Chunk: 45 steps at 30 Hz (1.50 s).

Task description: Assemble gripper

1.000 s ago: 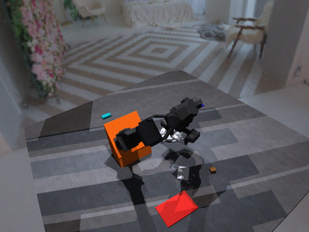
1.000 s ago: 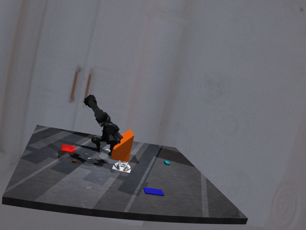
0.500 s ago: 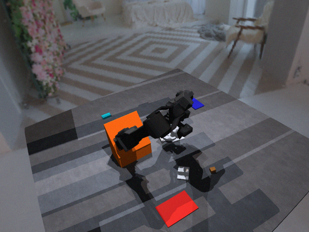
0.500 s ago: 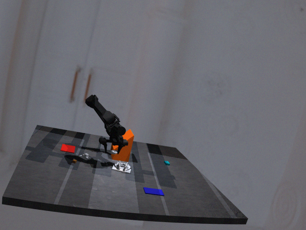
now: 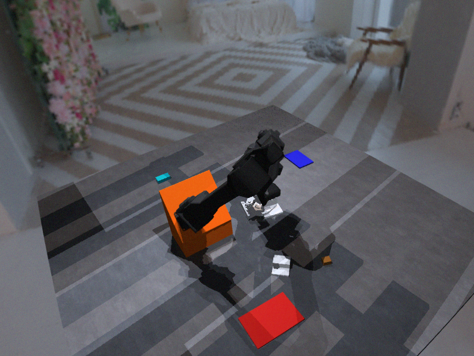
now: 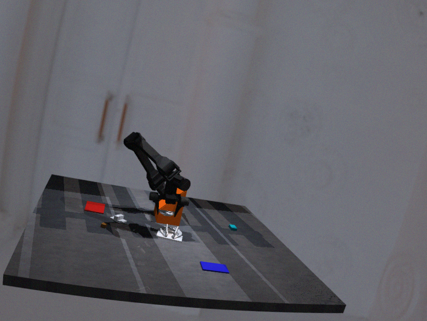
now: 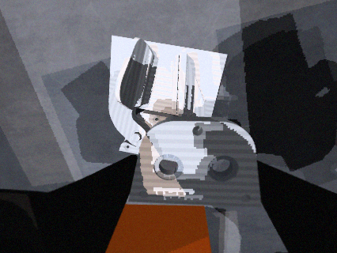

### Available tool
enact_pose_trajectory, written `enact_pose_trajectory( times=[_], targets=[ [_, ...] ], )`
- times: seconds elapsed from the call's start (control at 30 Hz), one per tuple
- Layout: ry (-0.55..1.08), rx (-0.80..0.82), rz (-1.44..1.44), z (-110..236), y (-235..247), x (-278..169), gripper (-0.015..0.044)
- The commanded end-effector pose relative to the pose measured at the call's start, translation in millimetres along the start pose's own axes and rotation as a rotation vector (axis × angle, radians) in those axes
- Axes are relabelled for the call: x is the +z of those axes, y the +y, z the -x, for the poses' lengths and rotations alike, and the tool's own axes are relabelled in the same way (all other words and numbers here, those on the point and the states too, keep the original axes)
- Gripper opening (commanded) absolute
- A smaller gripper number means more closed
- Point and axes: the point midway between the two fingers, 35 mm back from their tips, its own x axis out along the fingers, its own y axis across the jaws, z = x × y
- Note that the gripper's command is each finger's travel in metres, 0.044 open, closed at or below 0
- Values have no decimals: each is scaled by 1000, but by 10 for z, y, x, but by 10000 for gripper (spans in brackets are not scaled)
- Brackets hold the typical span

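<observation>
My gripper (image 6: 167, 213) (image 7: 191, 163) is shut on the housing plate (image 6: 167, 213) (image 7: 186, 146), a grey-white plate with a rounded edge and two round holes. The plate is held roughly level, above and a little behind the gripper base in the exterior view. The white gripper base (image 6: 160, 234) (image 7: 215, 65) lies on the table. A curved jaw (image 7: 137, 81) and a second, narrow jaw (image 7: 190, 81) stand on it. The held plate covers the near part of the base in the wrist view, so the pins and gear teeth cannot be made out clearly.
A large orange block (image 5: 218, 232) (image 6: 168, 219) stands close beside the base. A white stepped block (image 5: 280, 265) (image 6: 119, 217), a small orange cube (image 5: 326, 261) (image 6: 103, 225), a red plate (image 5: 272, 320) (image 6: 94, 207), a blue plate (image 5: 299, 158) (image 6: 214, 267) and a cyan block (image 5: 163, 177) (image 6: 232, 227) lie around.
</observation>
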Motion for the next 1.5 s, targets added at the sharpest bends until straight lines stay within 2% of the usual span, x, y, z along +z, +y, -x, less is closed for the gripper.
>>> enact_pose_trajectory(
  times=[0.0,0.27,1.47],
  targets=[
    [4,-10,-46,-20,118,-56,351],
    [-5,-34,-148,-34,339,-148,351],
    [-6,-35,-150,-34,344,-150,351]
  ],
)
